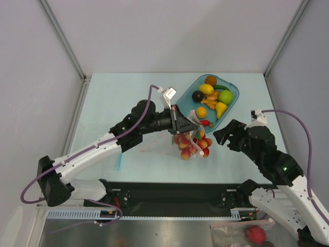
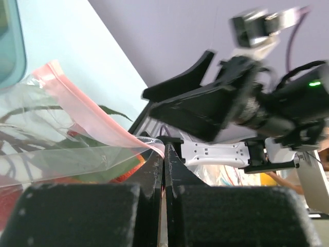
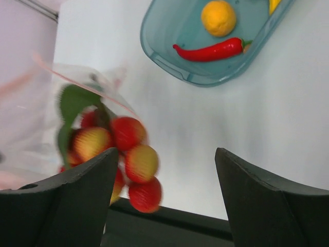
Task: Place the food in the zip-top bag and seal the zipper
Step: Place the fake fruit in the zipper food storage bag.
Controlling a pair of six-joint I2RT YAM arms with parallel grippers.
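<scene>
My left gripper (image 1: pixel 186 123) is shut on the pink zipper (image 2: pixel 92 116) at the mouth edge of the clear zip-top bag (image 1: pixel 191 140) and holds it lifted. In the left wrist view (image 2: pixel 165 154) the jaws are pressed together on the strip. A cluster of red and yellow balls (image 1: pixel 194 145) with green leaves hangs in and partly out of the bag; it also shows in the right wrist view (image 3: pixel 128 154). My right gripper (image 1: pixel 222 136) is open and empty just right of the cluster (image 3: pixel 167 154). More food sits in the teal tray (image 1: pixel 232 98): a lemon (image 1: pixel 206 88), a dark plum (image 1: pixel 197 96), a red chili (image 3: pixel 211 50).
A light-blue stick (image 1: pixel 118 159) lies on the table by the left arm. Another bag with a red ball (image 1: pixel 255 234) lies off the table at the near right. White walls enclose the table's far and side edges.
</scene>
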